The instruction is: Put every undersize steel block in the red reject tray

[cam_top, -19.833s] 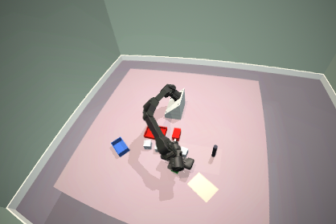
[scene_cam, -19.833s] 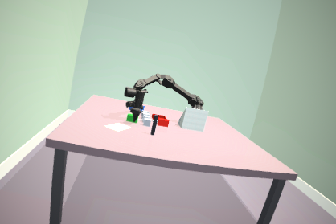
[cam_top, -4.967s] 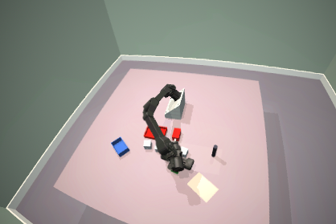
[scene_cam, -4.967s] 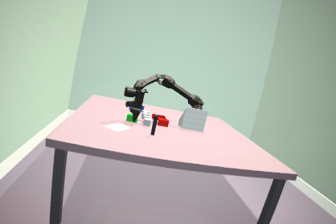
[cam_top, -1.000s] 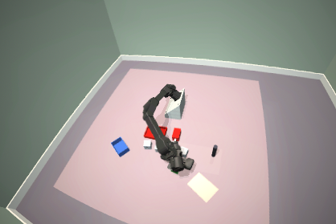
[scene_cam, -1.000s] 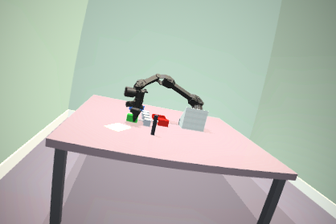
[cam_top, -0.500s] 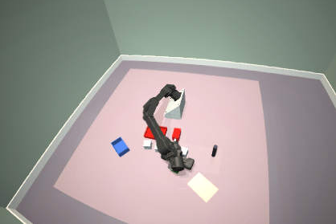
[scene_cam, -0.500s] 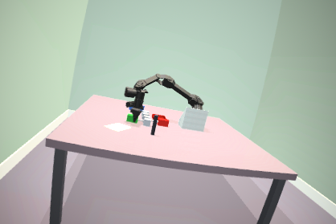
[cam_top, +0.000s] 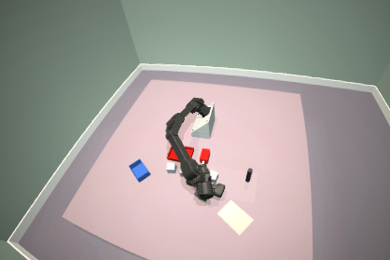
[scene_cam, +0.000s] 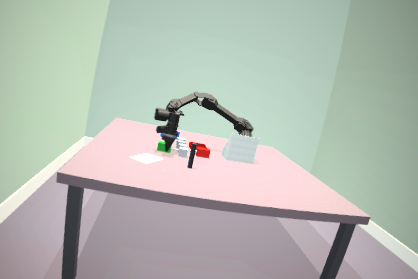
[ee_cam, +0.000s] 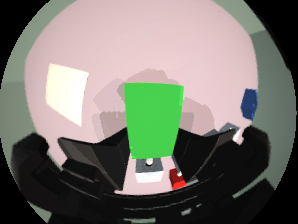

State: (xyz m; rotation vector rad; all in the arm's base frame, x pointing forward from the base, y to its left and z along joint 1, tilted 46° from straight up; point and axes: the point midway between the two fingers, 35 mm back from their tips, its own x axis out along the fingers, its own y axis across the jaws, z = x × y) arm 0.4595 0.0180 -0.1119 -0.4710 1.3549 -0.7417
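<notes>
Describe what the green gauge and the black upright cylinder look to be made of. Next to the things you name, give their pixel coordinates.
Green gauge [scene_cam: 161, 146] [ee_cam: 154, 120]: probably plastic or painted metal, matte; flat, even color without highlights.

Black cylinder [cam_top: 249, 175] [scene_cam: 191, 156]: perhaps plastic or coated metal; uniformly dark, finish unclear at this size.

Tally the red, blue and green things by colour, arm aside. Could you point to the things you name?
Red: 2 (tray [cam_top: 179, 153] [scene_cam: 196, 144], block [cam_top: 204, 155] [scene_cam: 203, 153] [ee_cam: 178, 185])
Blue: 1 (bin [cam_top: 139, 171] [scene_cam: 178, 135] [ee_cam: 249, 104])
Green: 1 (gauge [cam_top: 203, 199] [scene_cam: 163, 147] [ee_cam: 154, 120], in the gripper [cam_top: 203, 198] [scene_cam: 165, 149] [ee_cam: 149, 125])
Total: 4
</notes>
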